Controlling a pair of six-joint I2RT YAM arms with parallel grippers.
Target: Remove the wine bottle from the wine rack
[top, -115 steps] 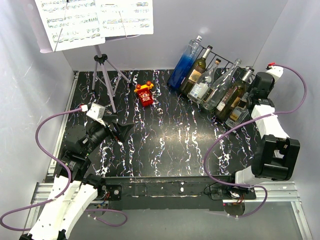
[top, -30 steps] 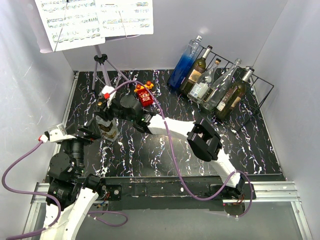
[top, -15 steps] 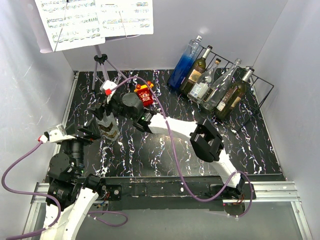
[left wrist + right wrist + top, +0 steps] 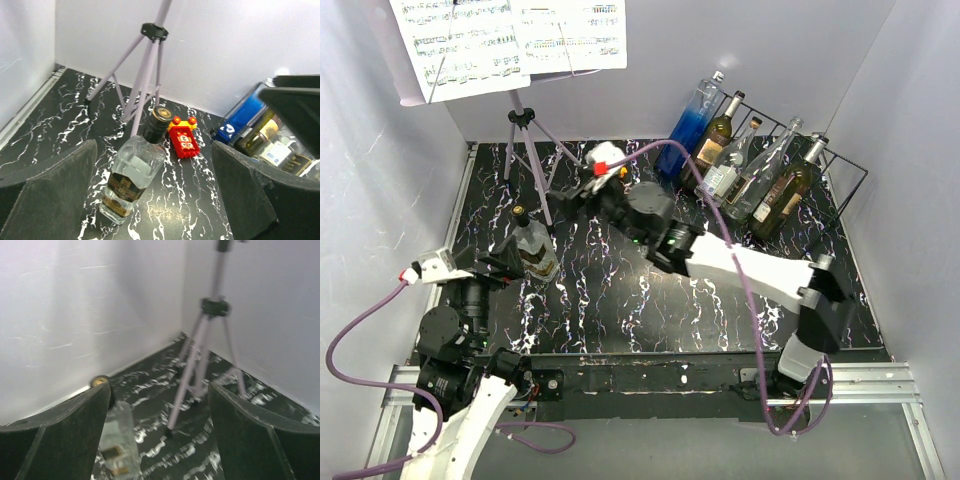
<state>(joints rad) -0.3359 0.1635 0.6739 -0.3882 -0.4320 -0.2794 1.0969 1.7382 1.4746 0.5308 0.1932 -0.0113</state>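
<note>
Top external view: upright clear glass wine bottle [image 4: 533, 252], likely heavy, slick, breakable, best gripped around its body; left claw [image 4: 153, 145] and right claw [image 4: 160, 390] gape wide, empty.

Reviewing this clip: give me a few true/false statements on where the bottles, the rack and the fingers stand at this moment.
1. A clear bottle stands on the table, apart from the wine rack. True.
2. The right fingers are shut on that bottle. False: they are open, with nothing between them.
3. The wine rack is empty. False: five bottles lean in it.
4. The left fingers are open, with the clear bottle ahead of them and not gripped. True.
</note>
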